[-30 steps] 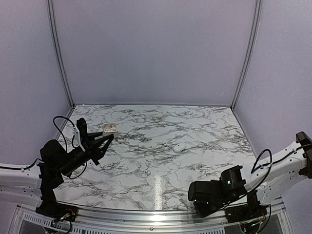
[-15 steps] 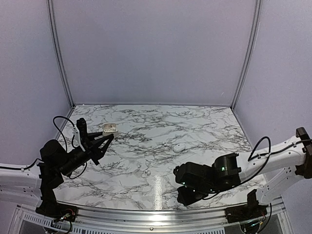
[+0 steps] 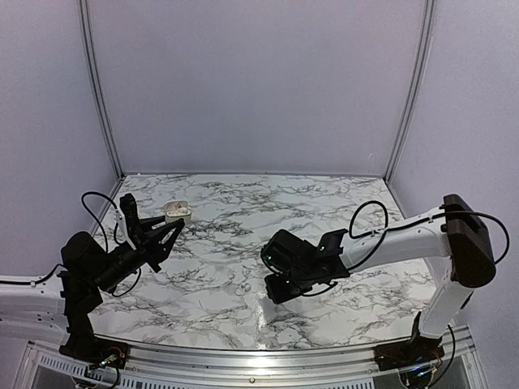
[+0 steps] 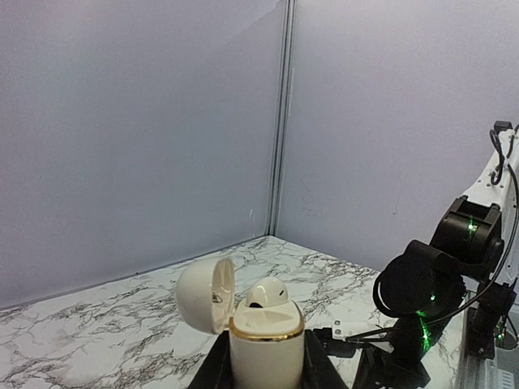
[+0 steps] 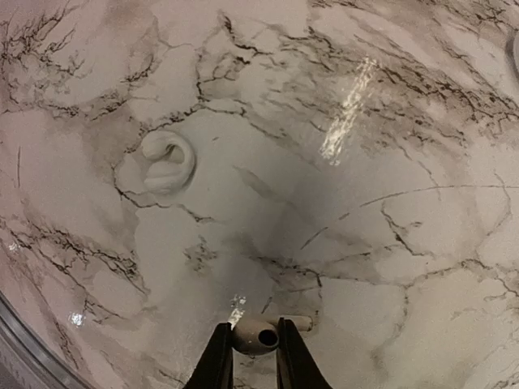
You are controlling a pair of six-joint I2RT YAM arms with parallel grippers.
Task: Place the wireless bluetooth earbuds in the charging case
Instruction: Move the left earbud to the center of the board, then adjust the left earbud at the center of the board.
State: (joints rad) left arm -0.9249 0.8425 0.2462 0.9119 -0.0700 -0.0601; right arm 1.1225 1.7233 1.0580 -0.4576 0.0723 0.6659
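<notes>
The charging case (image 4: 266, 348), glossy white with a gold rim, stands upright between the fingers of my left gripper (image 4: 266, 369), which is shut on it. Its lid (image 4: 204, 294) hangs open to the left. One white earbud (image 4: 269, 293) sits in the case, its top showing. In the top view the case (image 3: 178, 213) is held above the table's far left. My right gripper (image 5: 255, 348) is shut on a second earbud (image 5: 258, 335), a dark hole facing the camera, low over the marble. A small white ear-shaped piece lies on the table ahead and to its left.
The marble table (image 3: 243, 211) is walled by grey panels behind and at both sides. My right arm (image 3: 381, 239) reaches across to the table's middle, its gripper (image 3: 276, 285) pointing down. A metal rail (image 3: 268, 356) runs along the near edge.
My right arm has swung from the near right corner leftward to the table's middle, covering the white oval object that lay there. My left gripper with the case has shifted slightly up and left.
</notes>
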